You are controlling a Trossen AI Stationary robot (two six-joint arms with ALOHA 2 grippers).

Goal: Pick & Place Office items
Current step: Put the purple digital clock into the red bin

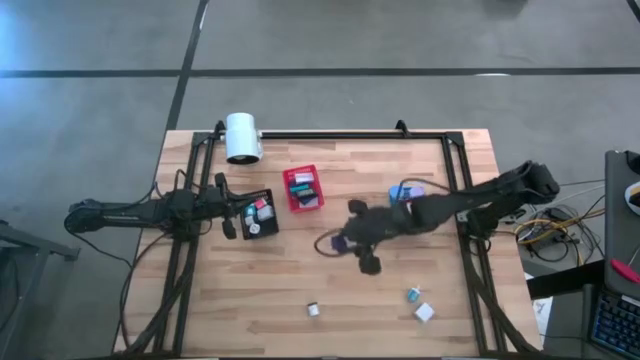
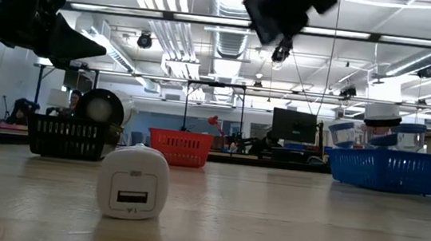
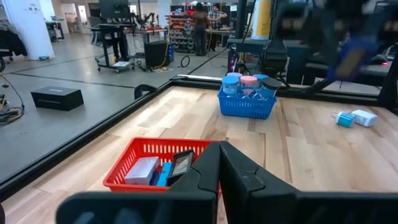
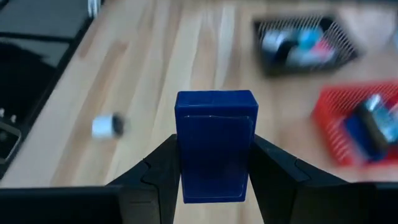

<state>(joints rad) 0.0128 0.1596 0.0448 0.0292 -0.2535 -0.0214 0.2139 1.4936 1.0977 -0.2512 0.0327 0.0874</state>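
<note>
My right gripper (image 1: 344,242) hangs over the middle of the table, shut on a dark blue block (image 4: 216,143), one of the office items. Other small items lie loose near the front edge: a white round piece (image 1: 313,309), a teal piece (image 1: 413,294) and a white block (image 1: 424,312). In the low view, a white block with a socket (image 2: 133,182) stands on the wood. My left gripper (image 3: 219,171) waits shut at the table's left, beside the black bin (image 1: 258,215). My right gripper pinches the blue block's two long sides (image 4: 181,163) between its two fingers (image 4: 160,163). The fingers slant downward from the table's right side. The block juts out past the fingertips and is lifted clear of the table.
A red bin (image 1: 303,188) with items stands at centre back, and a blue bin (image 1: 405,193) of round tubs to its right. A big white cylinder (image 1: 242,137) lies at the back left. A black rail frame (image 1: 330,134) runs round the table. Bare wood lies at the front.
</note>
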